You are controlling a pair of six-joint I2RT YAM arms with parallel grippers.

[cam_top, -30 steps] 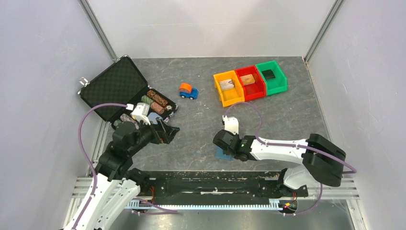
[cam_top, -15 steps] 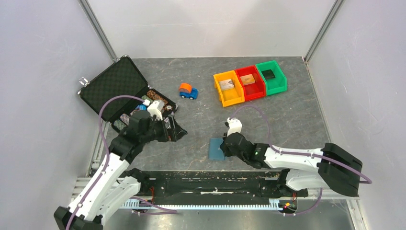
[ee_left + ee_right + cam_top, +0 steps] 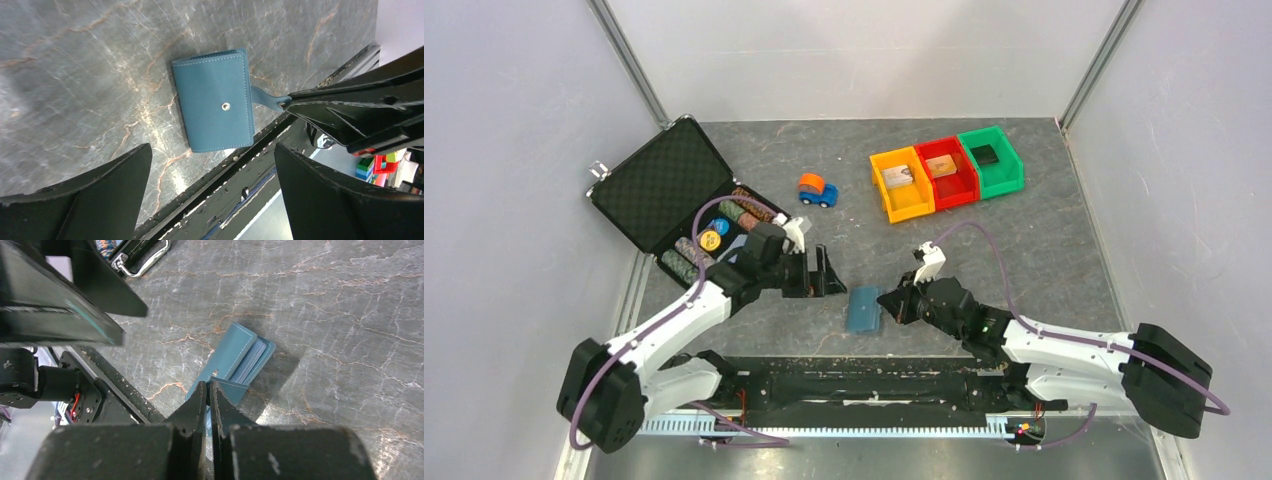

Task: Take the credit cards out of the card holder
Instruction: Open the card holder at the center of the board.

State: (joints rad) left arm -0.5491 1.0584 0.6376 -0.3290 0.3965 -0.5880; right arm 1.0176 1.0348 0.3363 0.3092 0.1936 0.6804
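Left gripper (image 3: pixel 822 276) hangs spread wide, holding nothing, just left of the folded card holder (image 3: pixel 215 100), which hangs above the table by its near edge; right gripper (image 3: pixel 890 303) is clenched on its closing tab (image 3: pixel 265 97)

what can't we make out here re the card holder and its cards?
- No credit cards visible: the card holder is closed in every view. The right wrist view shows only lighter layer edges between its halves; cards or pockets, unclear.
- The tab end: covered by the shut right gripper.
- What lies in the bins: too small in the top view.
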